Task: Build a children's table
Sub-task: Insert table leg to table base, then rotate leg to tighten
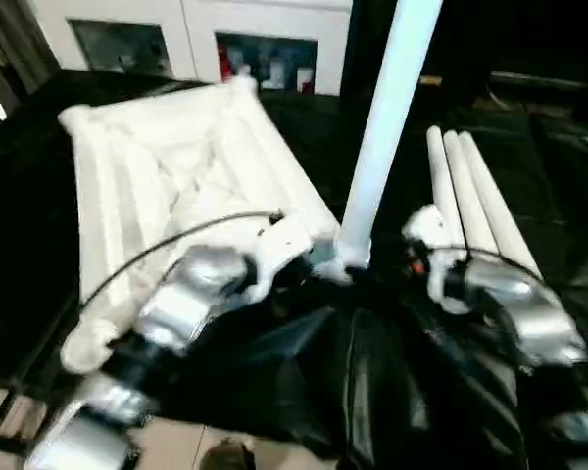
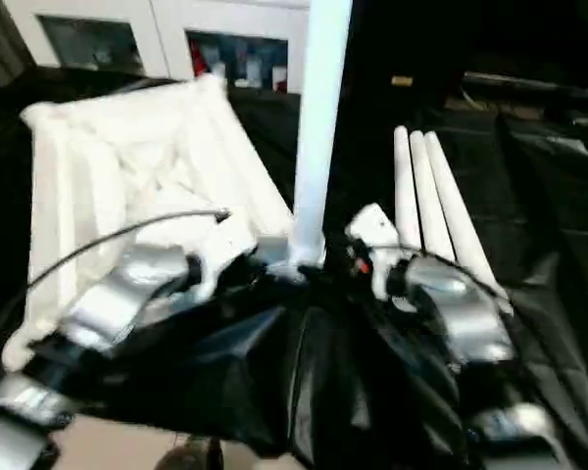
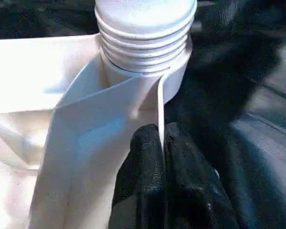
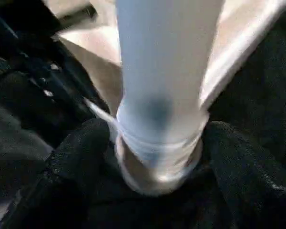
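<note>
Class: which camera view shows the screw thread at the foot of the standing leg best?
The left wrist view: the thread sits close up, its ridges distinct above the corner socket. The right wrist view shows the leg blurred; the eye views show only part of its shaft, no ridges.

Tabletop (image 1: pixel 167 166) white, underside ribbed in a diagonal criss-cross. Upright leg (image 1: pixel 387 117) white with a pale blue tint; its threaded end (image 3: pixel 145 28) white, ringed with ridges. Three spare legs (image 1: pixel 470 196) white. Bench (image 1: pixel 529 166) cover black, glossy in the folds. Both claw fingers black: left claw (image 3: pixel 162 181), right claw (image 4: pixel 155 157). Forearms (image 1: pixel 201 284) silver, wrist housings white. Cable (image 1: pixel 157 245) black. Background cabinet (image 1: pixel 186 29) white.
</note>
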You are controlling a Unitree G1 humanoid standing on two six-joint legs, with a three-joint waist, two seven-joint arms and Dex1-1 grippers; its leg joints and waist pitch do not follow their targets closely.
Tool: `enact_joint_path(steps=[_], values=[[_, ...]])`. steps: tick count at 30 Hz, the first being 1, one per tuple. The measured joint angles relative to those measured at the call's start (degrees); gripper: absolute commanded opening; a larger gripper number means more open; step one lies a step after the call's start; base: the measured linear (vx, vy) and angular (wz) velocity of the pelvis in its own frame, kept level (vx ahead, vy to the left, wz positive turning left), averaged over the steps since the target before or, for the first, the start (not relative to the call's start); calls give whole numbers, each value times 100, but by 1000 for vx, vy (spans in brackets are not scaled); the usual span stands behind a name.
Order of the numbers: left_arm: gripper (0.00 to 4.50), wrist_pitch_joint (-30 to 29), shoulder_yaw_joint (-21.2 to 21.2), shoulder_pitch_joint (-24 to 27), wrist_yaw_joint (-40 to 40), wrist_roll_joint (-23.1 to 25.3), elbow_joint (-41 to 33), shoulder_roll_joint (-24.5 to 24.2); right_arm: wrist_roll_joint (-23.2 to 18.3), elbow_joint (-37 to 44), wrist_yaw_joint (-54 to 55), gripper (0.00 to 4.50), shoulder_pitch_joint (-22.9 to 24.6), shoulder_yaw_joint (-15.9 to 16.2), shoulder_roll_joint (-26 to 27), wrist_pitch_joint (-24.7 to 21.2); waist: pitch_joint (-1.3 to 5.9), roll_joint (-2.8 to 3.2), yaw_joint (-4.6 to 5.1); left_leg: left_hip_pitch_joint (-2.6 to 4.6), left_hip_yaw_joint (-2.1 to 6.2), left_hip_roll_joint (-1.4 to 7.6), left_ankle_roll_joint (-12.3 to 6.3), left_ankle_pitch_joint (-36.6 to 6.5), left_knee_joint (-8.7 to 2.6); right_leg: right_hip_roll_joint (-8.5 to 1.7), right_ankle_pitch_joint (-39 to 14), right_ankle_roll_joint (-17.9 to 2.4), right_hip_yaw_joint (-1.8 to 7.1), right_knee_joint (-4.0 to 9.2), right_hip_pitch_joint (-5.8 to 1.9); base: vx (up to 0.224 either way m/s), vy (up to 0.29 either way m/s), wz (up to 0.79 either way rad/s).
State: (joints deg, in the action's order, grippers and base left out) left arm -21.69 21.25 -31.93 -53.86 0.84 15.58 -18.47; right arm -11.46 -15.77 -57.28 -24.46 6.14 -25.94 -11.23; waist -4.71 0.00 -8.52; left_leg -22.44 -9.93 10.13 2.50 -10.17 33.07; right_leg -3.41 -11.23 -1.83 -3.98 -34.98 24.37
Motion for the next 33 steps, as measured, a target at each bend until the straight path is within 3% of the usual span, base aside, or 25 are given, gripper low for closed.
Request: enact_joint_path(steps=[4,20,21,27,33], values=[[0,46,101,3,-239,-2,-31,-57,-12,239,-116,358,4,24,-32,1,0,0,-22,35,0,4,36,-11,13,-3,9,3,-1,0,-49,0,0,0],[0,186,186,7,-499,-52,-61,-125,341,-15,75,358,42,382,51,187,2,2,-121,23,2,10,12,6,91,-8,26,7,0,-51,-50,0,0,0],[0,189,192,7,-499,-52,-61,-124,364,-17,78,332,40,387,56,194,2,1,-122,23,2,10,12,6,96,-8,26,7,1,-57,-50,0,0,0],[0,190,191,6,-495,-34,-53,-136,380,-64,76,286,31,421,105,225,2,1,-119,24,3,14,12,6,119,-8,26,7,2,-87,-47,0,0,0],[0,192,190,6,-493,-14,-17,-136,384,-144,108,275,33,421,161,282,3,0,-116,25,4,16,36,-9,140,-9,28,6,3,-102,-49,0,0,0]])
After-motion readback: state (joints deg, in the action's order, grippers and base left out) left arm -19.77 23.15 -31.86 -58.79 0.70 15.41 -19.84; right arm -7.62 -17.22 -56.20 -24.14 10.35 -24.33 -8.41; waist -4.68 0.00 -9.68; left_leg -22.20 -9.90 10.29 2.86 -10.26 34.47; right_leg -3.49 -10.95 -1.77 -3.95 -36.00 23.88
